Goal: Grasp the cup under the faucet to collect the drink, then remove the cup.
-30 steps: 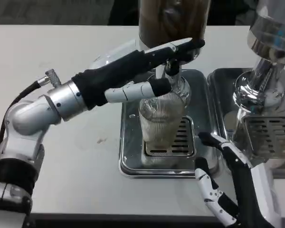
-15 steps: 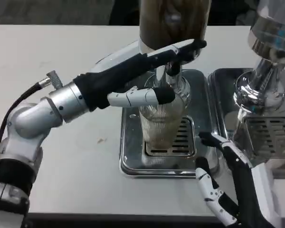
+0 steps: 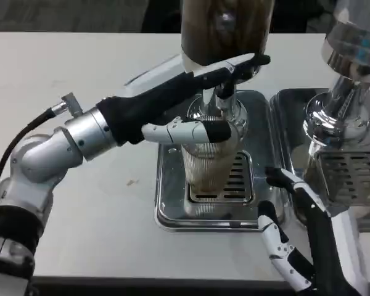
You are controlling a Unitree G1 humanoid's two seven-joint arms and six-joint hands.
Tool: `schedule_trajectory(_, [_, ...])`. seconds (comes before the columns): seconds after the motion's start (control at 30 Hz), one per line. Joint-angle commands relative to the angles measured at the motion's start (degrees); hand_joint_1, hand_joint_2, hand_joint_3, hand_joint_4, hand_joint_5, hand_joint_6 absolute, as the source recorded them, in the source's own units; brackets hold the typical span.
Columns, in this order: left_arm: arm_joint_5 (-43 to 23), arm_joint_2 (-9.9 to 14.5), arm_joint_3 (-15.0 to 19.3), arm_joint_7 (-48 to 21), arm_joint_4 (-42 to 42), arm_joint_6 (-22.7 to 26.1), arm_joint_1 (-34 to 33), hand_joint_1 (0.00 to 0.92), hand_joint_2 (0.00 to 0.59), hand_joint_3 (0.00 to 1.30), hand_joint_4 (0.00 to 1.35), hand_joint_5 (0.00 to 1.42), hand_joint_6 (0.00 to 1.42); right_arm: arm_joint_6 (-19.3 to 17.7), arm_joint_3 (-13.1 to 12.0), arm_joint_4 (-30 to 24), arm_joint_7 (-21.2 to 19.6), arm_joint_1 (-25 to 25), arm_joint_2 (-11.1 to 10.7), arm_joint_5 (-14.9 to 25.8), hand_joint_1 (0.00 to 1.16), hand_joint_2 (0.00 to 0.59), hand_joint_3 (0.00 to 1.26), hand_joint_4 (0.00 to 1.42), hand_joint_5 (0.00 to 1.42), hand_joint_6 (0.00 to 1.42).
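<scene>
Left hand (image 3: 191,117) is working the faucet's tap above the ribbed cup (image 3: 208,161) on the drip tray (image 3: 172,203). Its wrist has turned slightly since 1 s ago: filling ongoing. Right hand (image 3: 293,240) is idling, fingers spread.

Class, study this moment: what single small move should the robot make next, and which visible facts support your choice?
Probably keep the left hand steady at the faucet while the cup fills. The ribbed cup stands on the drip tray right under the faucet, with only a little dark drink visible near its bottom, so pulling it away now seems premature. The right hand waits open beside the tray.
</scene>
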Motion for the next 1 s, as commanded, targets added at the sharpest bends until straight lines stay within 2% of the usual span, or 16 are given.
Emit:
schedule_trajectory(0.03, [4.2, 0.7, -2.7, -1.1, 1.3, -0.3, -0.1, 0.0, 0.067, 0.09, 0.03, 0.11, 0.06, -2.0, -0.5, -0.2, 0.1, -0.2, 0.2, 1.2, 0.38, 0.43, 0.23, 0.26, 0.18, 0.21])
schedule_trajectory(0.17, [4.9, 1.0, -3.3, 0.0, 1.5, -0.7, -0.1, 0.0, 0.067, 0.09, 0.03, 0.11, 0.06, -4.0, -0.8, 0.6, 1.3, -0.6, 0.2, 4.2, 0.44, 0.344, 0.13, 0.18, 0.2, 0.24])
schedule_trajectory(0.3, [5.1, 1.2, -3.9, 0.9, 1.6, -0.9, 0.0, 0.0, 0.067, 0.09, 0.03, 0.11, 0.06, -4.7, -0.9, 1.3, 5.8, -1.8, -0.3, 8.7, 0.53, 0.264, 0.04, 0.09, 0.09, 0.17])
schedule_trajectory(0.6, [5.0, 1.6, -4.3, 1.8, 1.4, -1.4, 0.2, 0.0, 0.066, 0.1, 0.03, 0.11, 0.06, -4.2, -1.9, 2.6, 12.2, -4.5, -0.4, 12.8, 0.57, 0.242, 0.02, 0.05, 0.04, 0.12])
schedule_trajectory(1.0, [4.6, 2.1, -4.3, 1.8, 1.0, -1.8, 0.6, 0.0, 0.083, 0.1, 0.03, 0.11, 0.06, -2.6, -4.0, 6.1, 15.8, -8.4, 0.6, 15.5, 0.57, 0.242, 0.0, 0.01, 0.0, 0.04])
